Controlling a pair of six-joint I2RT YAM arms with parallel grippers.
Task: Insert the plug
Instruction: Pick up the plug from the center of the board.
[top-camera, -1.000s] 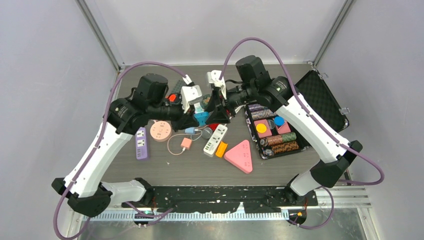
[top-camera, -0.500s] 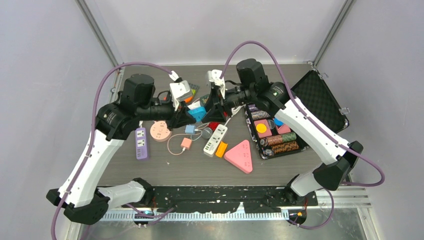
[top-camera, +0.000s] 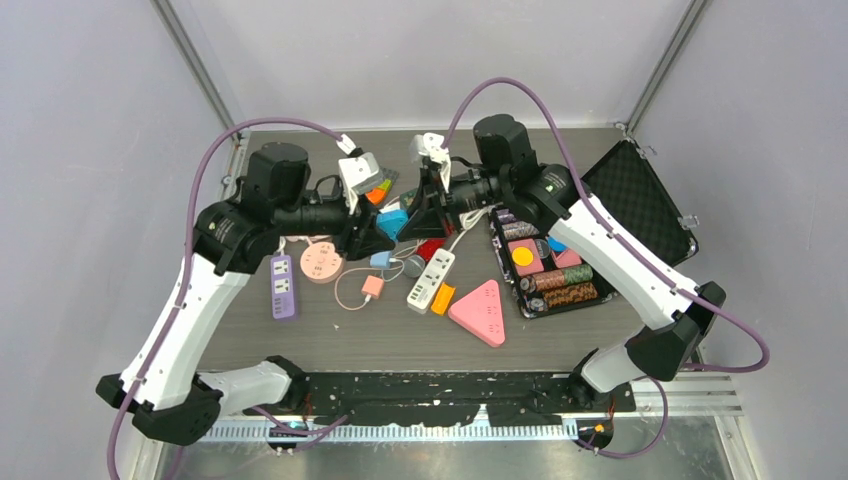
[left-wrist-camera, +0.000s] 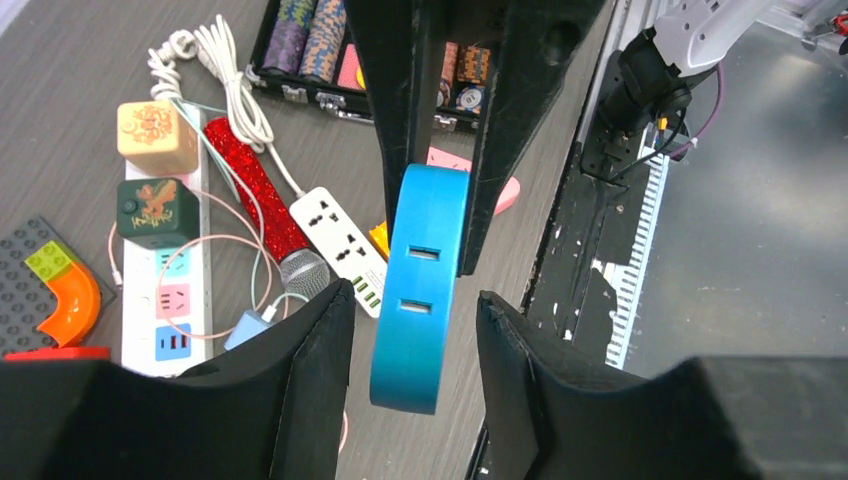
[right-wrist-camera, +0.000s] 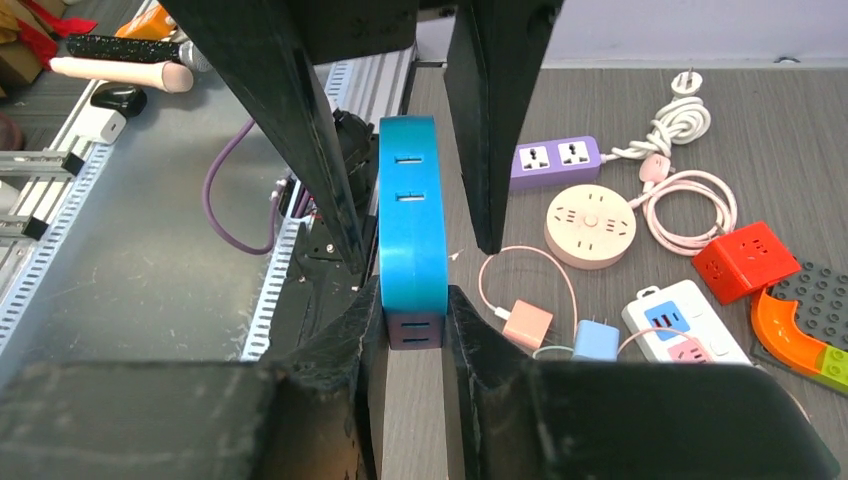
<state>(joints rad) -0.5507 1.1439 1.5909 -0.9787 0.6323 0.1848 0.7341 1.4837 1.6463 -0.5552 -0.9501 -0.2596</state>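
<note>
The right claw (right-wrist-camera: 412, 305) is clamped on one end of the blue power block (right-wrist-camera: 410, 215). It holds the block on edge in the air over the back middle of the bench (top-camera: 330, 345), at about 11 o'clock from the white power strip (top-camera: 430, 281). The left claw (left-wrist-camera: 415, 305) meets it from the opposite side, fingers apart, one on each flank of the block with a gap showing on both sides.
</note>
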